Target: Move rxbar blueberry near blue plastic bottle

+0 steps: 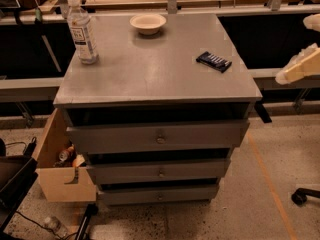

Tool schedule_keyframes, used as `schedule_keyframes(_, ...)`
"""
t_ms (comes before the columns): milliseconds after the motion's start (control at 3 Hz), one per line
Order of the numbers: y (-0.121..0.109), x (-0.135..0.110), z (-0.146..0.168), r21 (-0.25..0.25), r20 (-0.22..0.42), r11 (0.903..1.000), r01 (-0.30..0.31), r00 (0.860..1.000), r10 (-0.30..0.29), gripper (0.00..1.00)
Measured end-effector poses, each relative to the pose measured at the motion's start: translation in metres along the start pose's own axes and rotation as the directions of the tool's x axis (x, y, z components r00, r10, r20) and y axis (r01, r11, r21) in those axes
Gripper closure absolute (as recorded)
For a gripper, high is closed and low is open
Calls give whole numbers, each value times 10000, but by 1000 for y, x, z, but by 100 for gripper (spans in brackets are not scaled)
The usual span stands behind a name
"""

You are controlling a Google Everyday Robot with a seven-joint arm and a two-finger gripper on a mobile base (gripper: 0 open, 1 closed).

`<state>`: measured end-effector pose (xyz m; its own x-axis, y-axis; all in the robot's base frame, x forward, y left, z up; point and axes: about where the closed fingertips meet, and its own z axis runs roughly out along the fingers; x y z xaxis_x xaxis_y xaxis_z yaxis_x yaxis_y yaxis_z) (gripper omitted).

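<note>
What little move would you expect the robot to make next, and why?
Probably bring the gripper leftward, over the rxbar blueberry. The gripper hangs beyond the right side of the cabinet, touching nothing, while the bar lies flat near the top's right edge, far from the blue plastic bottle standing at the left edge.

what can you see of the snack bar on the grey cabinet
The snack bar is a small flat rectangle in a dark navy wrapper with a row of white lettering. It lies flat, skewed to the edges, on the grey cabinet top near its right side, and touches only that surface. The bottle stands far from it at the left edge. The gripper hangs beyond the cabinet's right side, apart from the bar.
</note>
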<state>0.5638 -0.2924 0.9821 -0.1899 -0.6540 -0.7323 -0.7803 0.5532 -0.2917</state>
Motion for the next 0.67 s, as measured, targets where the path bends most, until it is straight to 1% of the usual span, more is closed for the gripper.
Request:
schedule_keyframes(333, -46, 3, 39, -119, 2377, 9866, -1627, 9579, 1609, 0)
schedule_keyframes(667, -49, 10, 52, -382, 2599, 9810, -1900, 9461, 1934, 0)
